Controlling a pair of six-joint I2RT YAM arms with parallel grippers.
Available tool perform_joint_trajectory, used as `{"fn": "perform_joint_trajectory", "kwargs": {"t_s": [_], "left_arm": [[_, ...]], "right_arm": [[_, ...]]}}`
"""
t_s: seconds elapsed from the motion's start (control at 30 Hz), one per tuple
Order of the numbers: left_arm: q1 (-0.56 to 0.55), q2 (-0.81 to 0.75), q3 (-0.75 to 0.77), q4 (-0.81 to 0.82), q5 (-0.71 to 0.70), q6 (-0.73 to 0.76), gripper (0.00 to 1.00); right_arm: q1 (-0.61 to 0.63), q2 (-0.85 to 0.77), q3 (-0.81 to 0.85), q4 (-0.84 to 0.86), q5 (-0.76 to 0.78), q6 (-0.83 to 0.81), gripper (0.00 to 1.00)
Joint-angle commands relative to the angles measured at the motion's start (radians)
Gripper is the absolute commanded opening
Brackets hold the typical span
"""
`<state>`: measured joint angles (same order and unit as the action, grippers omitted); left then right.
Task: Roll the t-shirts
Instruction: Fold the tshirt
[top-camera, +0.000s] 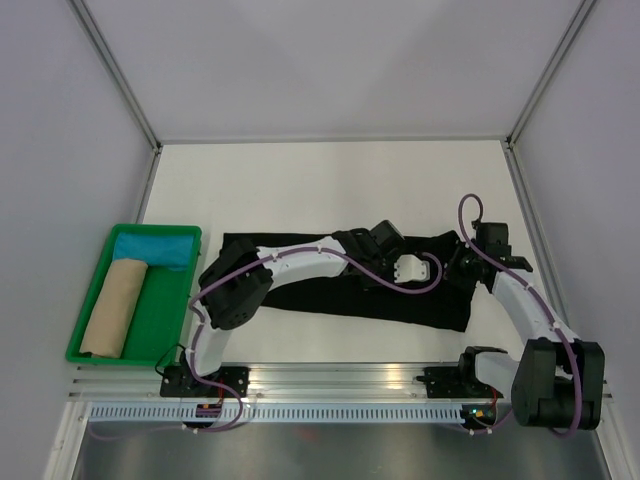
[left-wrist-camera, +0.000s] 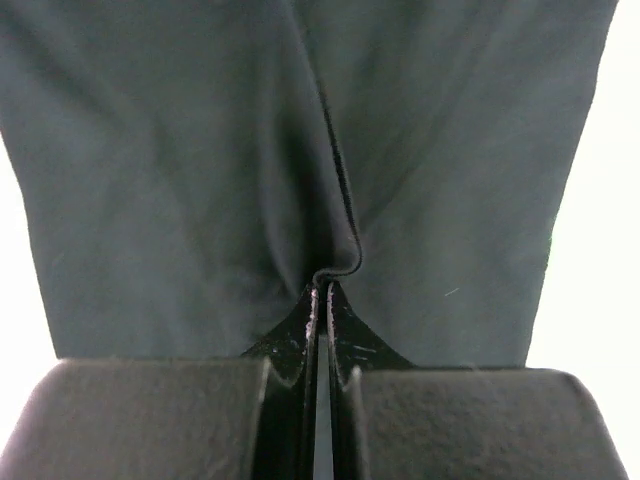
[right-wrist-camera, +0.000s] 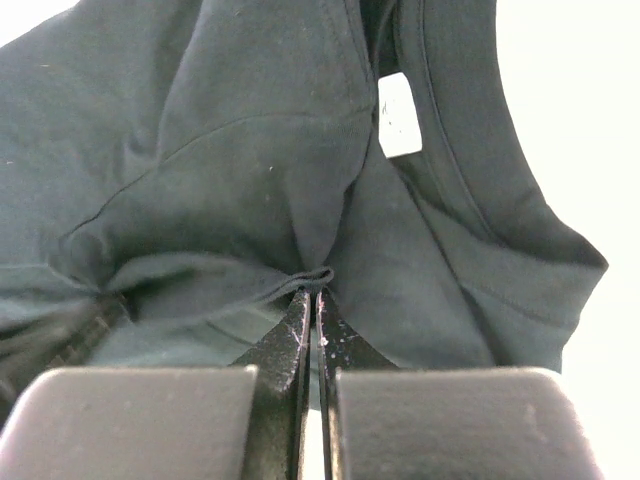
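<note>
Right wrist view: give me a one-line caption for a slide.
The right gripper, shut, pinches a raised fold of the black t-shirt just below its white neck label.

- t-shirt (top-camera: 320, 297): plain black, no print; dark grey-green in the wrist views.
- label (right-wrist-camera: 400, 115): white, faint grey marks.
- tray (top-camera: 90, 355): bright green.
- blue roll (top-camera: 155, 247): plain turquoise-blue.
- beige roll (top-camera: 113, 308): plain tan.
- table (top-camera: 330, 190): white.
- arms (top-camera: 300, 260): white links, black joints.
- cables (top-camera: 461, 212): purple.
- left gripper (left-wrist-camera: 321, 290), right gripper (right-wrist-camera: 312, 295): black, with pale scuffs at the tips.
</note>
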<state>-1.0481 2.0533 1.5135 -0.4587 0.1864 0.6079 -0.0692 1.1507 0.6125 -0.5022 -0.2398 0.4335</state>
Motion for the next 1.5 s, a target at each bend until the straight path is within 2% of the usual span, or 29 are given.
{"fn": "perform_joint_trajectory", "kwargs": {"t_s": [0.0,0.23,0.43,0.63,0.83,1.13,1.2,1.27,1.3,1.33,1.47], "left_arm": [[0.048,-0.079,-0.007,0.025,0.056,-0.037,0.02],[0.077,-0.113,-0.029,0.025,0.130,-0.039,0.02],[0.089,-0.136,-0.056,0.023,0.173,-0.027,0.02],[0.088,-0.133,-0.081,0.023,0.179,-0.008,0.02],[0.089,-0.125,-0.110,0.026,0.176,0.003,0.02],[0.089,-0.114,-0.125,0.025,0.202,0.013,0.02],[0.088,-0.111,-0.130,0.025,0.202,0.024,0.02],[0.089,-0.108,-0.134,0.025,0.202,0.033,0.02],[0.088,-0.108,-0.136,0.025,0.205,0.045,0.02],[0.089,-0.108,-0.139,0.023,0.208,0.053,0.02],[0.088,-0.116,-0.147,0.017,0.196,0.087,0.02]], "right_arm": [[0.011,-0.075,0.045,-0.071,0.040,0.036,0.00],[0.140,-0.140,0.092,-0.208,0.092,0.091,0.00],[0.183,-0.256,0.084,-0.344,0.143,0.128,0.00],[0.201,-0.281,0.018,-0.326,0.117,0.165,0.00],[0.212,-0.305,0.039,-0.384,0.152,0.154,0.00],[0.255,-0.292,-0.011,-0.332,0.171,0.203,0.02],[0.259,-0.295,-0.013,-0.335,0.177,0.209,0.06],[0.269,-0.293,-0.013,-0.334,0.178,0.209,0.18],[0.270,-0.283,-0.008,-0.335,0.175,0.203,0.27],[0.270,-0.279,-0.002,-0.340,0.175,0.200,0.41],[0.270,-0.296,0.064,-0.357,0.224,0.203,0.55]]}}
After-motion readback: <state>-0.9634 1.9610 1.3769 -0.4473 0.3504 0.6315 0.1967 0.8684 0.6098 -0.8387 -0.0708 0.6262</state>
